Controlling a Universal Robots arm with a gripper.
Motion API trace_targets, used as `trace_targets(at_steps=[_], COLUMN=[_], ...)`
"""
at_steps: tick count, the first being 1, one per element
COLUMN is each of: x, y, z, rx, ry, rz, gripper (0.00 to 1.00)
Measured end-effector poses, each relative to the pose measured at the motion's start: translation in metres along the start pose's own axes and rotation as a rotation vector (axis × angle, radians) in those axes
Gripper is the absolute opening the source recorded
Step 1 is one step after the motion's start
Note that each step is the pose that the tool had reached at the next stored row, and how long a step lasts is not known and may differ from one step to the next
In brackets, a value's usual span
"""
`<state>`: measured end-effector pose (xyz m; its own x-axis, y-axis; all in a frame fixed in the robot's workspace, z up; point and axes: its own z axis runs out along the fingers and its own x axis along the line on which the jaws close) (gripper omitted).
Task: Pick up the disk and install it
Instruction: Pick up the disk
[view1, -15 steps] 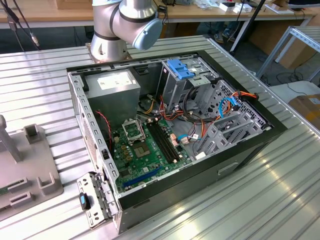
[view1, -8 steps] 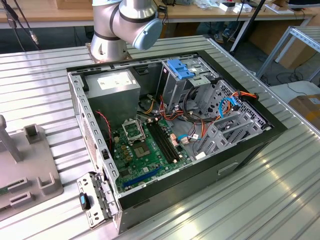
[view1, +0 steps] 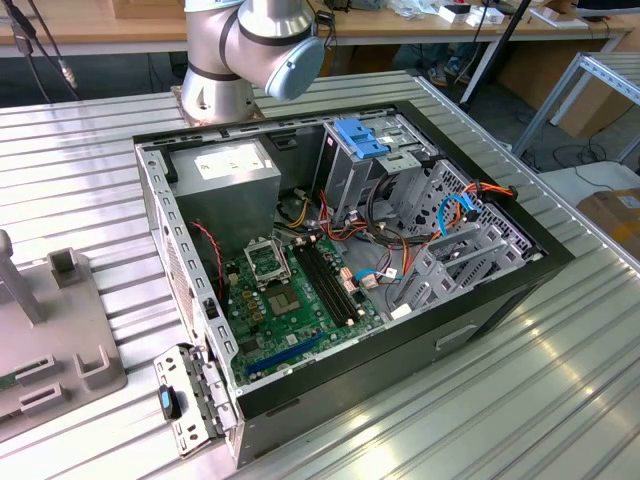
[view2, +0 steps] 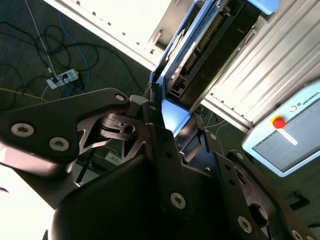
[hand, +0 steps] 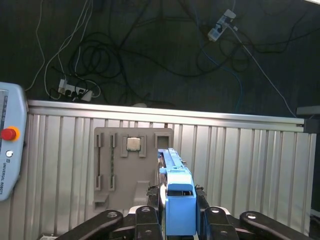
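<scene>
The hand (hand: 178, 212) grips the disk (hand: 174, 167) by its blue-railed end, holding it edge-up in the air above the ribbed metal bench (hand: 240, 165) and a grey fixture plate (hand: 117, 175).

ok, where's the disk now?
The disk is clamped edge-on in the gripper in both wrist views; the first wrist view shows the grey parts fixture beyond it.
</scene>
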<state>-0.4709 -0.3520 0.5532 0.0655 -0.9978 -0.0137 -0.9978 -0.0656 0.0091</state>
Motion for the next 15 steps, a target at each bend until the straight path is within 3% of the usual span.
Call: trace_targets(at_steps=[3,8,9,10,12,13,15], x=[0.0001,0.0015,0.0018,0.0027,0.0031,0.0037,0.0045], y=[-0.0012,-0.0221,-0.027,-0.0401,-0.0475,-0.0565,-0.0683], z=[0.0,-0.0003,-0.0004,-0.0005,-0.0004,-0.0007,-0.0007], rx=[0.0003,0.0002,0.0001,0.0003,0.0005,0.0003,0.0005], ry=[-0.0001,-0.0004,-0.0008,-0.0021,-0.0028,-0.0037,-0.0046], rz=[0.0,0.0,0.0,0.0,0.0,0.0,0.0], gripper=[0.36,0.36,0.36,0.36,0.36,0.36,0.36])
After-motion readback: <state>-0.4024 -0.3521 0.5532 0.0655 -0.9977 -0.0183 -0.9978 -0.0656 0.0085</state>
